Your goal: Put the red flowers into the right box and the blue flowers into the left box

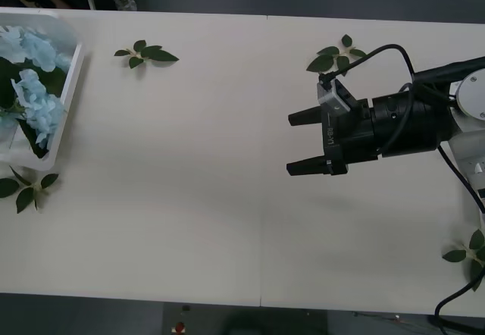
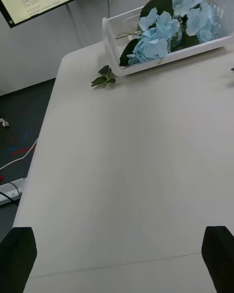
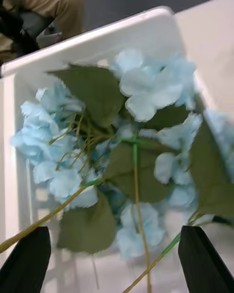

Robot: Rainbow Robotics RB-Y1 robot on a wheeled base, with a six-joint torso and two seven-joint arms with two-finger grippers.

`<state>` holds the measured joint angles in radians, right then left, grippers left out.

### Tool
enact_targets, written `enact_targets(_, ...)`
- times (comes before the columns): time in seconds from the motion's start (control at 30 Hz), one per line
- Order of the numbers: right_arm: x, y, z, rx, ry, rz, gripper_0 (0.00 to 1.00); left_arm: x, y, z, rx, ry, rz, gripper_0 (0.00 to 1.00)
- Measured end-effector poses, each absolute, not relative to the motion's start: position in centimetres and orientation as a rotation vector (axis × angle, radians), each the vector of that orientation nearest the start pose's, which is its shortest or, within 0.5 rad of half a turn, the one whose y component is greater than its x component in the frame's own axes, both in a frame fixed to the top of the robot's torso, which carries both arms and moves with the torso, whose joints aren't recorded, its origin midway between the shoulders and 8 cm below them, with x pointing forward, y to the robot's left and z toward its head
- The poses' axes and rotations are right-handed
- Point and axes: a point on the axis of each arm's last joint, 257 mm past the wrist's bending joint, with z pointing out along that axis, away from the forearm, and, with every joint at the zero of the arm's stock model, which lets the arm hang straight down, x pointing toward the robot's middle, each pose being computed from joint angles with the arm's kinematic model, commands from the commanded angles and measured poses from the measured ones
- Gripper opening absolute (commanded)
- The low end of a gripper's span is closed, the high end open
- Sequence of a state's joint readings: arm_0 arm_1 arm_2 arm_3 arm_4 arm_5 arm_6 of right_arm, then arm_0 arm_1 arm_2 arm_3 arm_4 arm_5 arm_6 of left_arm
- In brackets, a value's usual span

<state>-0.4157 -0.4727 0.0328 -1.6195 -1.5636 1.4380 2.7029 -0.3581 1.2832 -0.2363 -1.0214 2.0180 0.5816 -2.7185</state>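
Left hand (image 3: pixel 114 254), released, hovers directly over the blue flowers (image 3: pixel 146 88) in the left box (image 1: pixel 67 85); right hand (image 1: pixel 303 142), released and empty, points toward 9 o'clock above the table (image 1: pixel 189 198).

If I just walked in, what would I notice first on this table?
Probably the fluffy blue flowers piled in the white left box at the table's far left edge. Next, the right gripper, big and black, hanging over the bare tabletop on the right with its fingers open and holding nothing. The left gripper hovers open right above those blue flowers.
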Motion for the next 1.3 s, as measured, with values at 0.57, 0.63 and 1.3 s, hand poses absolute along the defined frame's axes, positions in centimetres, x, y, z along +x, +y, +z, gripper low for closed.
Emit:
enact_targets(0.57, 41.8, -6.6, -15.9, -1.431, 1.530, 0.835, 1.00, 53.0, 42.0, -6.0, 0.680, 1.663, 0.045, 0.76)
enact_targets(0.63, 41.8, -6.6, -15.9, -1.431, 1.530, 0.835, 1.00, 52.4, 39.5, -7.6, 0.702, 1.664, -0.013, 0.76)
enact_targets(1.3, 41.8, -6.7, -15.9, -1.431, 1.531, 0.835, 1.00, 42.3, 16.1, -15.4, 0.981, 1.581, -0.754, 0.76)
